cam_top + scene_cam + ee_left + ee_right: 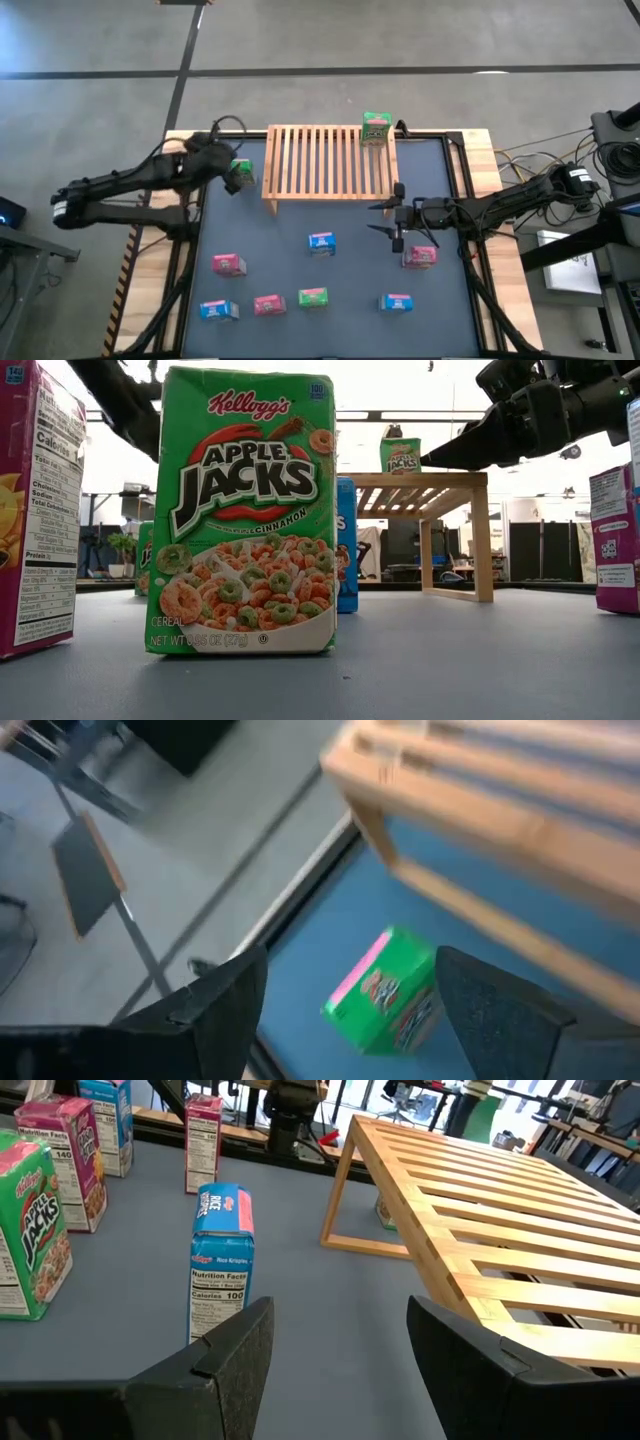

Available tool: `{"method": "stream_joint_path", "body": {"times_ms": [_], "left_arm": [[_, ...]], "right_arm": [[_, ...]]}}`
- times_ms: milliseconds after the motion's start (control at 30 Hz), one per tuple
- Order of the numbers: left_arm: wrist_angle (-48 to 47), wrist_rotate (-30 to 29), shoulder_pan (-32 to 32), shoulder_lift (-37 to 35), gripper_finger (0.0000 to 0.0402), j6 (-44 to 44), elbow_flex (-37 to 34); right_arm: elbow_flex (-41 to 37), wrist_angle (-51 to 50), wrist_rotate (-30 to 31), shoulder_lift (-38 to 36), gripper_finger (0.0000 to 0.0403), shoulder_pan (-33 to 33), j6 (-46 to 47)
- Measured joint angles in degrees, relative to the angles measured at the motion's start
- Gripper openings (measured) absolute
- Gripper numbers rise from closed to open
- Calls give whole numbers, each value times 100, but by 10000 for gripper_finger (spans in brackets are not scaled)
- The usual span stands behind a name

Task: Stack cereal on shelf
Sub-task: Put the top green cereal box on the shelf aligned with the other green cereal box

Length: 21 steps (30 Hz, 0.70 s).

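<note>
Cereal box, green (241, 173), apparently loose beside shelf (329, 161), left gripper (345, 1005) spread above it, right gripper (335, 1342) parted, empty.

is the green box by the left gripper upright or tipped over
Upright: the green box stands on the table beside the shelf, below the open left gripper.

Both arms are dark, nearly black, built of slim jointed segments with black cables looping along them. The left gripper (340, 1010) and the right gripper (340, 1355) each end in two broad, matte black, wedge-shaped fingers.
</note>
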Motion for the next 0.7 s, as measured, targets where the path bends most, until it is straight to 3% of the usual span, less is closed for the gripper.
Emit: {"method": "stream_joint_path", "body": {"times_ms": [267, 500, 700], "left_arm": [[306, 1250, 1308, 396, 272, 1332, -37], [558, 2173, 1695, 685, 298, 1615, -10], [476, 2497, 1988, 1000, 306, 1905, -1]], "right_arm": [[0, -164, -38, 0, 219, 0, 16], [0, -200, -38, 0, 219, 0, -16], [0, -207, -38, 0, 219, 0, -40]]}}
